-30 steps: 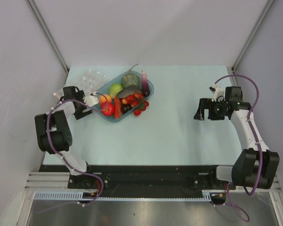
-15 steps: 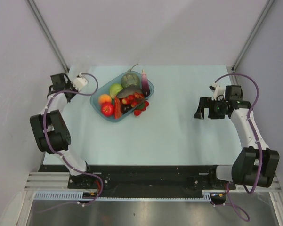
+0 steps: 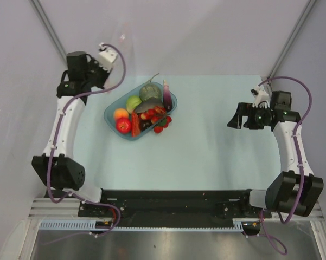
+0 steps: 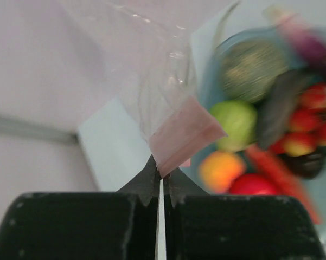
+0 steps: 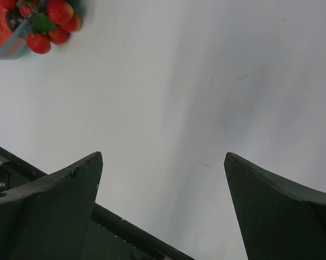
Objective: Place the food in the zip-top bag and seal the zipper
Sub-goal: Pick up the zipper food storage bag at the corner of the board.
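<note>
Top external view, starting at the left: left arm reared high over the far-left corner of the table [image 3: 206,157], well above and to the left of the blue tray [image 3: 108,115].

In the left wrist view, left gripper [image 4: 161,181] pressed together on the near edge of the zip-top bag [image 4: 152,76], pinching it just below a pinkish band [image 4: 181,135] that crosses that edge. Clear and crinkled, stretching away from the fingertips, with the table corner and the tray blurred behind it. Hardly to be made out from above.

Next, the food, heaped in the tray left of the table's middle. Orange [image 3: 121,114] and red tomato [image 3: 124,126] at the near-left end, light green apple [image 3: 133,102] just behind them. Dark green squash [image 3: 150,91] at the far end, purple eggplant [image 3: 166,93] along the far-right rim, grey fish [image 3: 145,107] lying across the middle. Small red pieces [image 3: 152,114] packed against the right side, with a few more on the table, just beside the rim.

Far right: right gripper [image 3: 237,116] hovering above the table, well apart from the tray. In the right wrist view, fingers [image 5: 59,211] spread wide, only the pale tabletop between them, and the red pieces showing in the upper-left corner.
</note>
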Action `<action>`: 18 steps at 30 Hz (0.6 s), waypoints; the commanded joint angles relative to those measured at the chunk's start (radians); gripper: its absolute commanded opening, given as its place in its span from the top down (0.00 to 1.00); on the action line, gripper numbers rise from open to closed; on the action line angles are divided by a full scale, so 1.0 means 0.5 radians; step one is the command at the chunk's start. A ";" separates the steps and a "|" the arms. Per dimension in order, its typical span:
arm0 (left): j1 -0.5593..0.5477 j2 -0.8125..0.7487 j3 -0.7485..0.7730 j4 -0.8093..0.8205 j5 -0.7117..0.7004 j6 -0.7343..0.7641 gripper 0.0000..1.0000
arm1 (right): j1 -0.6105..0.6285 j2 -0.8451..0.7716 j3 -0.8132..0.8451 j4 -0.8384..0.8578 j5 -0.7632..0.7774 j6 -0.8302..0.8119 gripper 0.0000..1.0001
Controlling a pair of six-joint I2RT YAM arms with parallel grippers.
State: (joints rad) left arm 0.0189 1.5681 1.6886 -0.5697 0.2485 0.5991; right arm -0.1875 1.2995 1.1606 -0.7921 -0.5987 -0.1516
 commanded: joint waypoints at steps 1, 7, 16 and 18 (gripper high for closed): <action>-0.457 -0.191 0.194 -0.155 0.175 -0.464 1.00 | -0.106 -0.074 0.194 -0.146 -0.229 -0.056 0.00; -0.988 -0.020 0.509 -0.180 -0.079 -1.369 1.00 | -0.147 -0.310 0.262 -0.281 -0.438 -0.193 0.01; -1.289 0.174 0.611 0.066 0.082 -2.265 1.00 | -0.033 -0.835 0.369 -0.254 -0.200 -0.445 0.02; -1.329 0.260 0.654 0.069 0.162 -2.476 1.00 | 0.095 -0.914 0.342 -0.186 -0.076 -0.442 0.04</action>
State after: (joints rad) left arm -0.6167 1.6440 1.9549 -0.5919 0.2615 -0.3477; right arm -0.2214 0.9092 1.3113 -0.9298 -0.7441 -0.3279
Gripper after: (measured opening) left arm 0.009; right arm 0.976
